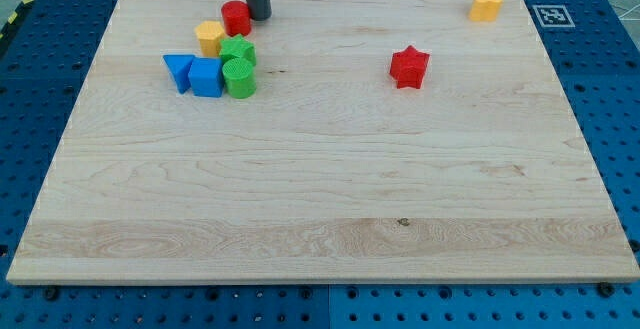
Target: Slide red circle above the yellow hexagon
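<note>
On wooden board (330, 199) over blue pegboard (40, 69) | my tip (259, 15) touching red circle (236, 17) | no pincer in view

Just a plain straight rod on show, dark grey, smooth and round, my tip (259, 16) blunt and unmarked.

Bright, even overhead light washing wooden board (330, 169); grain showing clearly, no harsh glare. Soft short shadows sitting under red star (409, 67) and cluster around green cylinder (239, 77), falling slightly toward view's bottom. Dark rod blurring a little near view's top; my tip (259, 15) reading sharp enough. Blue perforated table (610, 89) staying evenly lit. Slight softness overall, board edges converging toward view's top.
</note>
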You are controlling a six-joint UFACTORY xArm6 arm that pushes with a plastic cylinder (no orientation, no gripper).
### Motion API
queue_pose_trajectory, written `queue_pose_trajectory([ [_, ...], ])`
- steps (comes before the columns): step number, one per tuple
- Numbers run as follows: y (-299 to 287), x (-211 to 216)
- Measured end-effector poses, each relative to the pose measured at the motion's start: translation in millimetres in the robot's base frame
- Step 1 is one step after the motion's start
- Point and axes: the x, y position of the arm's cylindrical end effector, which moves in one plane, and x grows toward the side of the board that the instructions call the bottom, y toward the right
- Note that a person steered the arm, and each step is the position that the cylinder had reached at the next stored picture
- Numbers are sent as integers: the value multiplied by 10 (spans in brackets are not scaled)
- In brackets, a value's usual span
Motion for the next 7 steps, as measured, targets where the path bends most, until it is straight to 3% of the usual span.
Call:
queue_pose_trajectory([
  [3, -276, -77],
  [7, 307, 290],
])
